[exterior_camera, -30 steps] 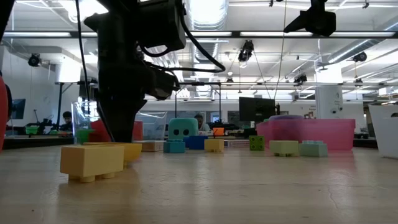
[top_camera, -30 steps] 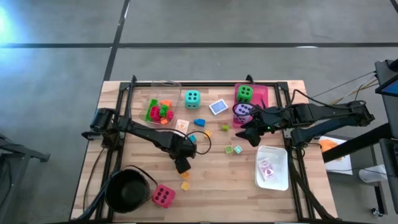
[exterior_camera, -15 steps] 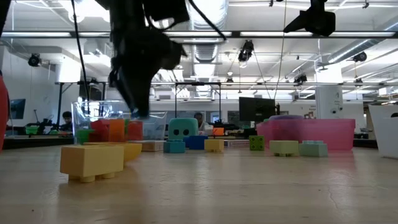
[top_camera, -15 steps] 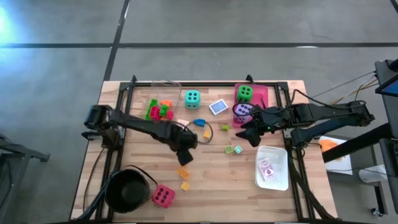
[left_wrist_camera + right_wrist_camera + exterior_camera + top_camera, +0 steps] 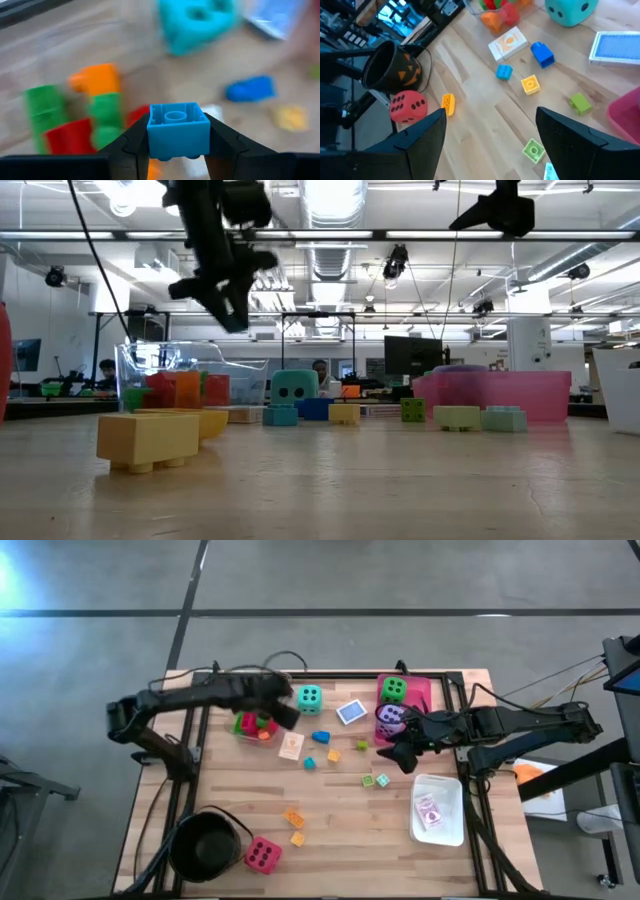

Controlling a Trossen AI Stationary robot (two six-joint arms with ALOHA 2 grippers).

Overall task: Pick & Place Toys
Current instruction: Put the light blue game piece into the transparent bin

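The left tool [image 5: 178, 150] pinched a small blue plastic block [image 5: 178, 129] above the clear tray's [image 5: 243, 700] sorted blocks; many toys lay unsorted on the desk [image 5: 350, 830].

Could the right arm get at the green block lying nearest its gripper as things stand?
Probably yes: the right gripper is open and empty, the green block lies apart from other toys on bare table, nothing between.

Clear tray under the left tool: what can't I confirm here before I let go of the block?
- Clear tray, high view: the left tool and its arm cover part of it.
- Blue block, left wrist view: gripped, but motion blur hides the tray's rim below.
- Low view: the tool's height over the tray cannot be judged.
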